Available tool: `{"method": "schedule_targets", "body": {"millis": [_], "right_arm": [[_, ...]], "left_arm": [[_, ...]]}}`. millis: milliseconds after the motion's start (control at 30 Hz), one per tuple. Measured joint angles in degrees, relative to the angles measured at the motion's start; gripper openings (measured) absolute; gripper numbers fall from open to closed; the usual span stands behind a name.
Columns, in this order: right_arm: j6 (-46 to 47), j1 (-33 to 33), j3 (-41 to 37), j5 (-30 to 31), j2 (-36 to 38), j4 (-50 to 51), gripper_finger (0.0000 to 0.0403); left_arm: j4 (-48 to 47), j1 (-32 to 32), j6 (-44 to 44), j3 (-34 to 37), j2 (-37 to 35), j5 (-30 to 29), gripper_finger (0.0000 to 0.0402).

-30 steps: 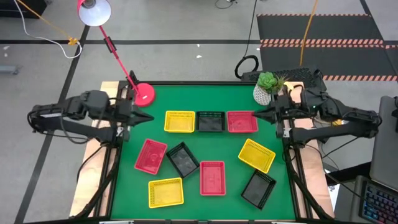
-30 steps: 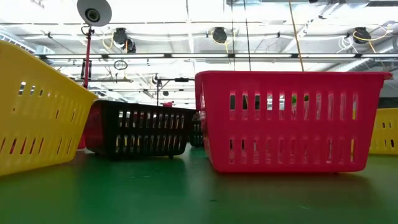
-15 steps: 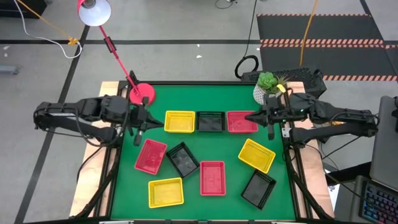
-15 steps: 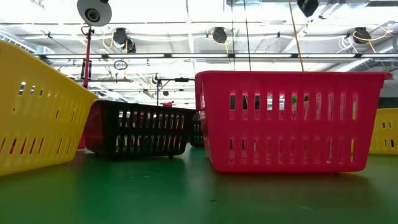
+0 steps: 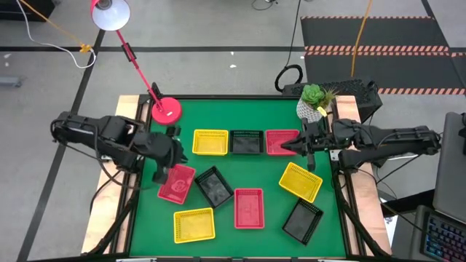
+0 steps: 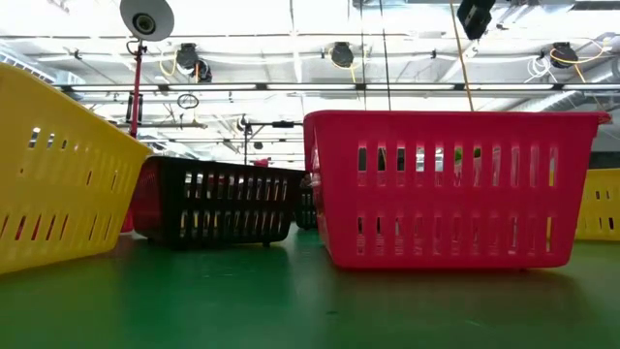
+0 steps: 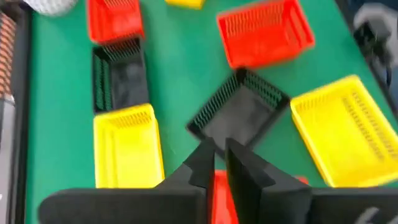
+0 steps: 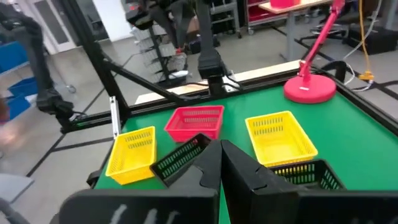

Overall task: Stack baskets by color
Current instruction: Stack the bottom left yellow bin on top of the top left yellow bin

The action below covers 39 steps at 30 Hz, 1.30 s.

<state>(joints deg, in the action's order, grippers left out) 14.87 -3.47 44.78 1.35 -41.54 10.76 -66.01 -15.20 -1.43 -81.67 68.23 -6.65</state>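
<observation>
Approach step: left gripper (image 5: 162, 175), fingers nearly together, hovers over the red slotted plastic basket (image 5: 177, 183) at eight o'clock; next, spread and grasp its rim.

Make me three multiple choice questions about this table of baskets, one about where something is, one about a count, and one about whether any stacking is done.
1. What does the left gripper hover over?
A. the white pot
B. a red basket on the table's left side
C. the lamp base

2. How many yellow baskets are on the green table?
A. one
B. three
C. five

3. How do the baskets lie?
A. all in one pile
B. stacked in threes by colour
C. each separate, none stacked

Answers: 1 B, the high view shows it above that basket. 2 B, yellow ones show at back left, front left and right. 3 C, all nine rest singly on the table.
</observation>
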Motion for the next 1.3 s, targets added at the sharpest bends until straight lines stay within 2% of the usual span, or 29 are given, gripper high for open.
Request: {"method": "schedule_targets", "body": {"millis": [233, 467, 700, 767, 867, 1067, 1167, 1300], "right_arm": [[2.43, -7.09, -3.77, 4.82, -1.21, -3.07, 0.0000], [1.29, -10.14, -3.86, 6.17, -1.77, -6.77, 0.0000], [0.46, -10.64, -3.84, 6.39, -1.80, -6.21, 0.0000], [0.13, -10.63, -3.84, 6.45, -1.80, -6.21, 0.0000], [-0.08, -10.63, -3.81, 6.57, -1.80, -6.21, 0.0000], [0.88, -10.72, -3.79, 6.60, -2.56, -6.22, 0.0000], [0.94, -11.50, -3.79, 8.10, -3.88, -6.38, 0.0000], [0.94, -12.43, -3.79, 10.78, -5.66, -7.52, 0.0000]], "left_arm": [[-5.09, -5.70, 3.84, -0.26, 5.08, -1.97, 0.0109], [-4.39, -13.61, 5.30, -0.29, 10.23, -2.02, 0.0148], [0.13, -19.62, 21.05, -0.29, 16.76, -2.06, 0.0186], [2.38, -20.54, 25.51, -0.29, 18.38, 1.43, 0.0192], [7.19, -21.09, 31.43, -0.29, 20.77, 7.37, 0.0194], [15.01, -22.91, 42.62, -0.29, 26.40, 13.88, 0.0169], [16.37, -24.94, 46.63, -0.29, 29.25, 13.81, 0.0151], [18.57, -27.96, 49.52, -0.29, 32.20, 9.92, 0.0134]]}}
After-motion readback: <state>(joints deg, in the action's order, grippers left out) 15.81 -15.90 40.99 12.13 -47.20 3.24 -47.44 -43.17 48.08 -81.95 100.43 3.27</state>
